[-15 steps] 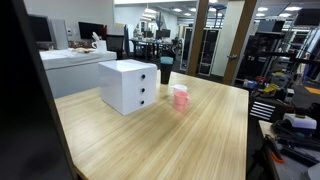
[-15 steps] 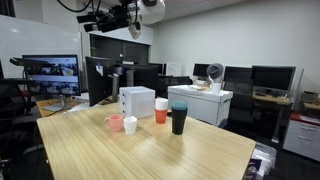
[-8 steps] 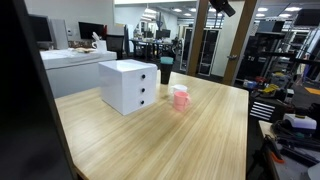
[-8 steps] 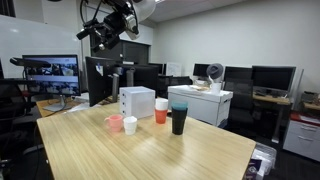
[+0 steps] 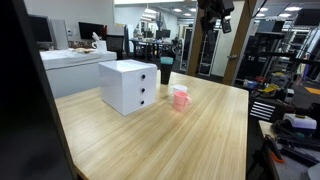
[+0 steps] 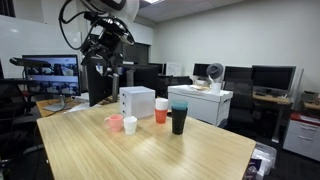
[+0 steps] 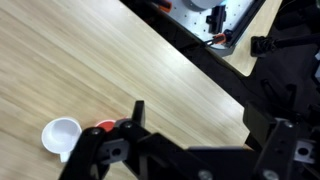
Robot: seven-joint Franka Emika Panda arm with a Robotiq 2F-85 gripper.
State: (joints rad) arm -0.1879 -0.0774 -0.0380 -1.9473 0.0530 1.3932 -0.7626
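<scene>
In an exterior view the gripper (image 5: 215, 14) hung high over the far side of the tabletop (image 5: 150, 140), jaws wide, nothing btwn them, well clear of everything below. The pink cup (image 5: 180, 97) stood upright just beside the white drawer box (image 5: 128, 86), w/ a dark cup (image 5: 165, 69) behind. All sat well in from the edges, prob. so nothing tips off. The near half of the wood was bare, so there was plenty of room to come down on that side. The right edge ran close to cluttered shelving, so less margin there. In an exterior view from across the room the gripper (image 6: 105, 57) was above and to the left of the box (image 6: 137, 102). The cups made a loose row in front of it: pink cup (image 6: 114, 123), white cup (image 6: 130, 125) just beside it, orange cup (image 6: 160, 115) and dark cup (image 6: 179, 120) a bit apart. All were upright w/ mouths up, so reachable from above. Gaps btwn the first pair looked tight for a wide jaw. In the wrist view the gripper (image 7: 195, 112) was spread wide and empty. The white cup (image 7: 60, 135) sat low left, w/ a reddish rim next to it, prob. the pink cup. The tabletop edge cut diagonally across, dark gear beyond it, open wood under the jaws.
</scene>
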